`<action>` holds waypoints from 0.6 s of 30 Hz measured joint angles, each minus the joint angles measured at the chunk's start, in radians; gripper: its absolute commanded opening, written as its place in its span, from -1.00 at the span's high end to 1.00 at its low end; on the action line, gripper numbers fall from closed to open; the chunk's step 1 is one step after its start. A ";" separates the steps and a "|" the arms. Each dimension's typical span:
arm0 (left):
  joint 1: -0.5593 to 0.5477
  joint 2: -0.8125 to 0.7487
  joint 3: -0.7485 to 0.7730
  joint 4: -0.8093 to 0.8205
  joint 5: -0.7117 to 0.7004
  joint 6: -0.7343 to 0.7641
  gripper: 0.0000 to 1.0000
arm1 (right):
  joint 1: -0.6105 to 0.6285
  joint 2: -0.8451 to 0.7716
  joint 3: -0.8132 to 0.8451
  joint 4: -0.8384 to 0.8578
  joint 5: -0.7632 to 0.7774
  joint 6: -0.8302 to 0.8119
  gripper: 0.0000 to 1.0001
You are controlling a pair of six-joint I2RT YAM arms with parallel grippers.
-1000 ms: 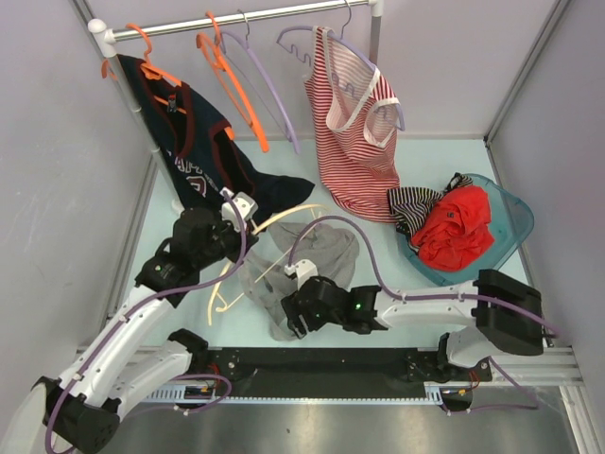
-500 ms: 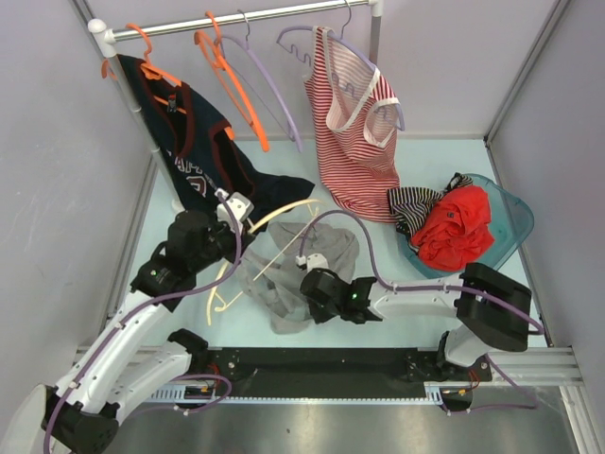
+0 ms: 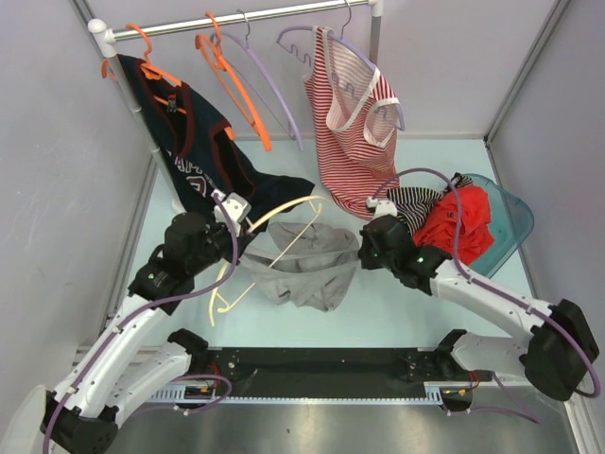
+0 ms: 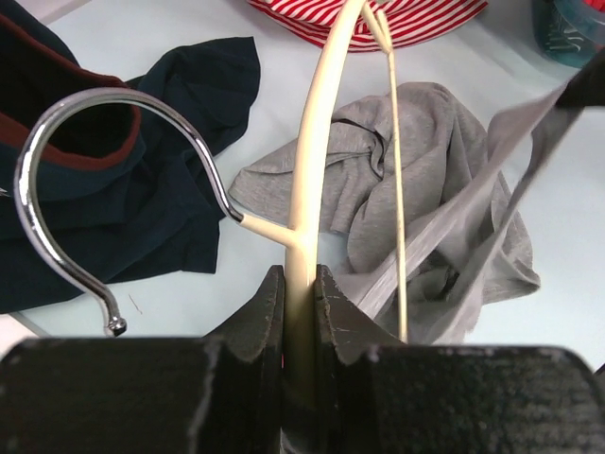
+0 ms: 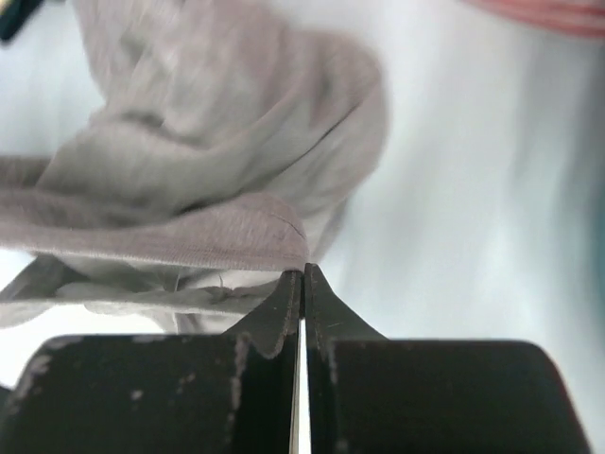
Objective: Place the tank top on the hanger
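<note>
- Grey and soft, the tank top (image 3: 301, 271) lies in a crumpled heap on the pale counter (image 3: 378, 312), between the two arms.
- The left jaws pinch the cream hanger (image 4: 310, 161) at its neck, just below the metal hook (image 4: 113, 93). They hold it tilted over the heap.
- The right jaws are pressed together on an edge of the tank top and lift it. Two strips of cloth are pulled tight up from the heap.
- So both things are picked up, and that part looks done.
- The tank top is not on the hanger yet. The hanger's thin bar crosses in front of the far tight strip but behind the near one. The pictures do not show if an end is inside a hole.
- Left to do, most likely: slide the hanger's ends into the top's openings so both shoulders sit on it.
</note>
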 measured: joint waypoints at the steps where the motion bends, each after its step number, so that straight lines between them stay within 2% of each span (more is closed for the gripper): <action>1: 0.000 0.000 -0.001 0.001 0.000 -0.001 1.00 | -0.028 -0.019 0.001 -0.004 0.001 -0.013 1.00; 8: -0.002 -0.011 -0.007 0.023 0.035 -0.008 1.00 | -0.169 -0.051 0.021 0.000 -0.046 -0.079 1.00; 18: -0.004 -0.067 -0.035 0.049 0.150 -0.005 1.00 | -0.258 0.129 0.104 0.042 -0.130 -0.146 1.00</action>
